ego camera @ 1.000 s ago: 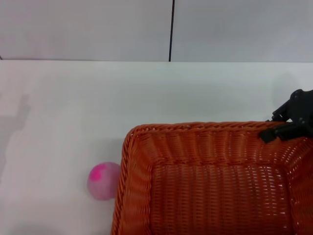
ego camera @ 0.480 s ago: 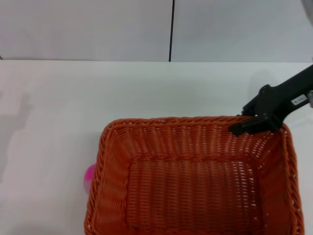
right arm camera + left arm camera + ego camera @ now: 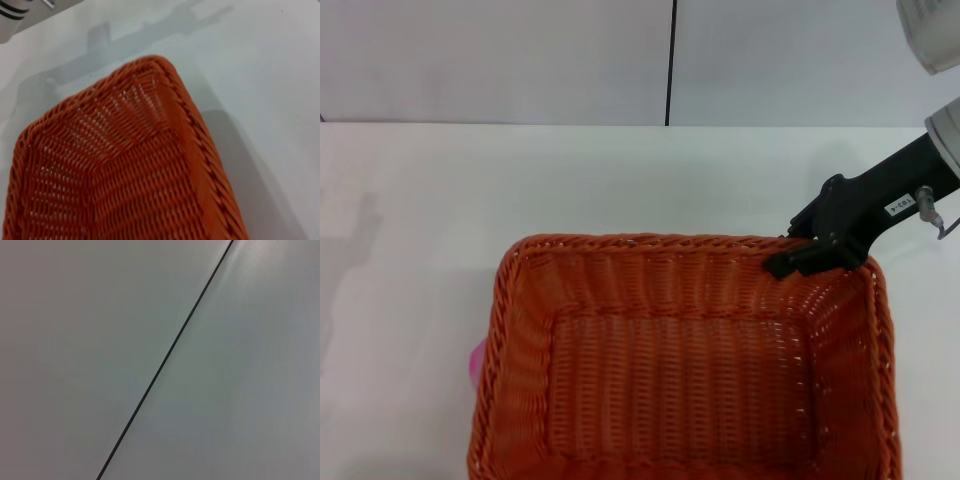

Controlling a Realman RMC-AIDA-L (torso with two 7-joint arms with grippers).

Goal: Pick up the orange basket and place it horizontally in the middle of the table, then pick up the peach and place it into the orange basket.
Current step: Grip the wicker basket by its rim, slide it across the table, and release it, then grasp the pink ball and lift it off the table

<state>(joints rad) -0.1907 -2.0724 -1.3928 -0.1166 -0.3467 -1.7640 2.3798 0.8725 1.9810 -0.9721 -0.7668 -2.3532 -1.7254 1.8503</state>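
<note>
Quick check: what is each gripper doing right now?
Left gripper: not in view.
Right gripper: shut on the far rim of the orange basket, near its right corner.

Bare lab-style test bench — plain white table [image 3: 520, 180], grey panelled wall [image 3: 500, 60] behind

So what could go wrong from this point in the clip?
The right gripper grips the orange basket only at its far rim, so the basket might tilt or slip. The peach shows only as a sliver at the basket's left wall; further leftward travel could knock it or set the basket on it. The basket also runs past the near edge of the head view.
</note>
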